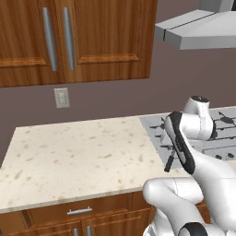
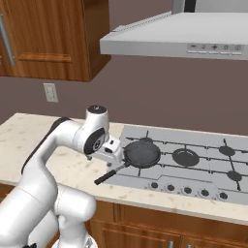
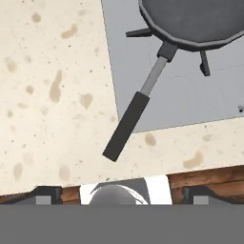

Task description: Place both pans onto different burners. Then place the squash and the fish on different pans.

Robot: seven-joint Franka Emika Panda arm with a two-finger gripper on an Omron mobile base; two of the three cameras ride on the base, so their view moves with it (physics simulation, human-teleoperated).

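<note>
A dark grey pan [image 2: 142, 153] [image 3: 195, 21] rests on the front-left burner of the silver cooktop [image 2: 203, 164] [image 3: 167, 105]. Its long black handle [image 2: 105, 178] [image 3: 127, 125] [image 1: 169, 162] sticks out over the cooktop's edge above the speckled counter [image 3: 47, 95]. My gripper [image 2: 113, 156] [image 3: 122, 195] hovers just above the handle and stands open, with nothing between its fingertips [image 3: 45, 195]. The large central burner [image 2: 186, 156] and the right-hand burners [image 2: 226, 150] are bare. The squash and the fish are out of view.
A wide beige counter [image 1: 69, 156] stretches left of the cooktop. Wooden wall cabinets [image 1: 73, 41] hang above it, and a range hood [image 2: 184, 34] hangs over the burners. A wall outlet [image 1: 61, 97] sits on the backsplash. Control knobs [image 2: 188, 190] line the cooktop's front.
</note>
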